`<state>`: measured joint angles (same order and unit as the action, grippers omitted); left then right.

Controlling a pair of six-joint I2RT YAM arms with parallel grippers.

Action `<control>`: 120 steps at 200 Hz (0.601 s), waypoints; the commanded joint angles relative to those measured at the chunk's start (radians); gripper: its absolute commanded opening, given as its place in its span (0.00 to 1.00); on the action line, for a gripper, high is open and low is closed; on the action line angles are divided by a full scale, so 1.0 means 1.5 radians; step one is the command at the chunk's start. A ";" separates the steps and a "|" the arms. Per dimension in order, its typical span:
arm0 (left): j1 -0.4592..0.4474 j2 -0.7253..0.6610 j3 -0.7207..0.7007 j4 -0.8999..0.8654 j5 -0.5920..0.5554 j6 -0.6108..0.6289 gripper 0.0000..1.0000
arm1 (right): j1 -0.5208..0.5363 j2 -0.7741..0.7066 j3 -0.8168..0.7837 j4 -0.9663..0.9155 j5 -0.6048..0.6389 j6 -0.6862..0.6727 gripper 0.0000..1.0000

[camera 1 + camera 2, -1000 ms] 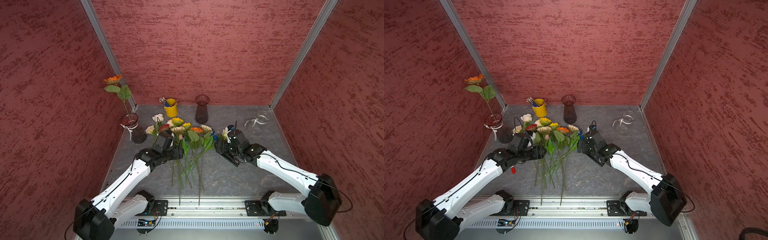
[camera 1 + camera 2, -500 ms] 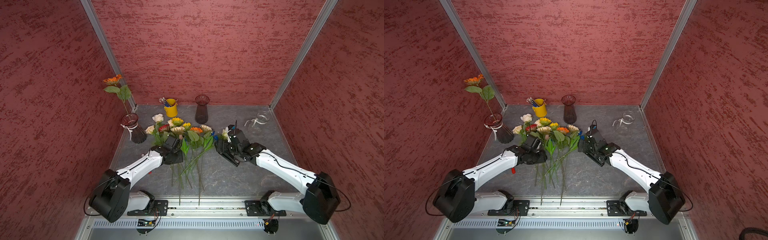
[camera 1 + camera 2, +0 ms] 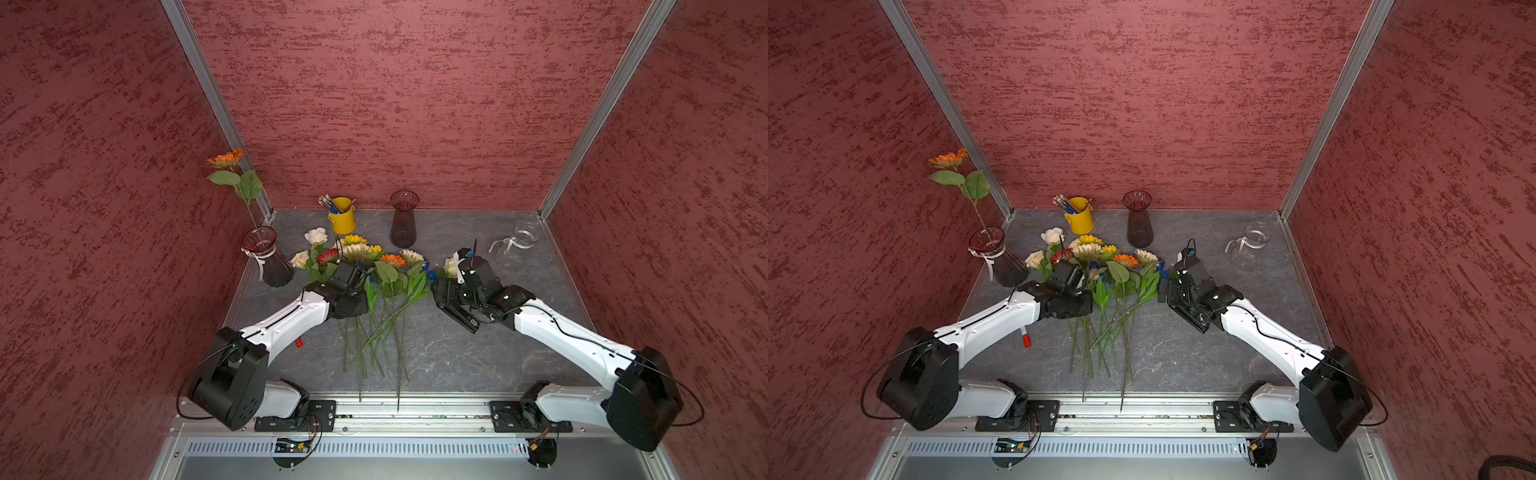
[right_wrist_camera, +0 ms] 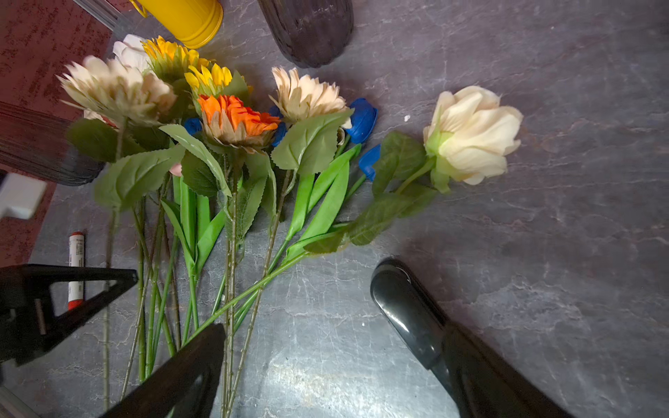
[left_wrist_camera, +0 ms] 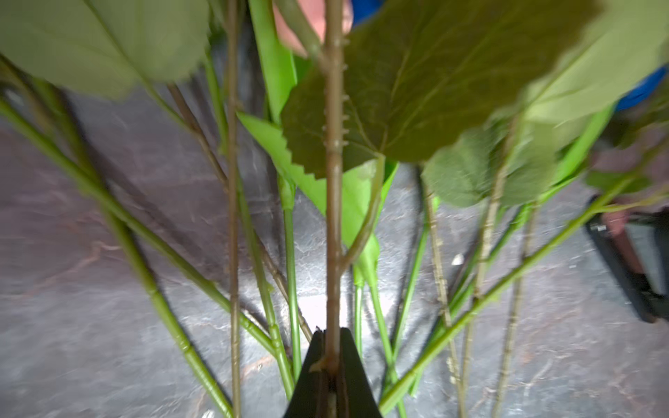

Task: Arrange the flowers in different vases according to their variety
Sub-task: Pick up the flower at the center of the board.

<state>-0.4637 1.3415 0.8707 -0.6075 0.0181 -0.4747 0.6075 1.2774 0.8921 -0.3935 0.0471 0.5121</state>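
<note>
The left claw (image 5: 331, 356) was clamped on one brownish flower stem (image 5: 333, 217), laid six-to-twelve o'clock among the flowers (image 3: 376, 266); the ribboned vase (image 3: 266, 259) was placed at ten o'clock. The right claw (image 4: 300, 300) was held wide, empty.

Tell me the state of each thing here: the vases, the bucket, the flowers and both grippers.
Ribboned dark vase: upright, holding one orange sunflower.
Plain dark vase: upright, empty.
Clear vase: upright, empty.
Yellow bucket: upright, pens inside.
Flower pile: lying flat.
Cream rose: lying flat.
Left gripper: shut on one stem.
Right gripper: open, holding nothing.
</note>
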 commanded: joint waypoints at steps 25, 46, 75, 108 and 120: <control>0.012 -0.099 0.196 -0.168 -0.108 0.091 0.00 | -0.005 0.015 0.012 0.038 -0.019 -0.011 0.98; 0.049 -0.094 0.308 -0.197 -0.157 0.174 0.00 | -0.007 0.040 0.023 0.054 -0.036 -0.017 0.99; 0.160 -0.075 0.440 -0.154 -0.193 0.290 0.00 | -0.007 0.073 0.052 0.064 -0.058 -0.023 0.98; 0.252 -0.031 0.578 -0.046 -0.177 0.415 0.00 | -0.011 0.097 0.072 0.082 -0.079 -0.020 0.98; 0.279 -0.001 0.639 -0.019 -0.173 0.442 0.00 | -0.011 0.107 0.077 0.099 -0.096 -0.016 0.99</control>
<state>-0.1013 1.2778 1.6947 -0.7654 -0.2413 0.0116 0.5987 1.4181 0.9668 -0.3119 -0.0383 0.4900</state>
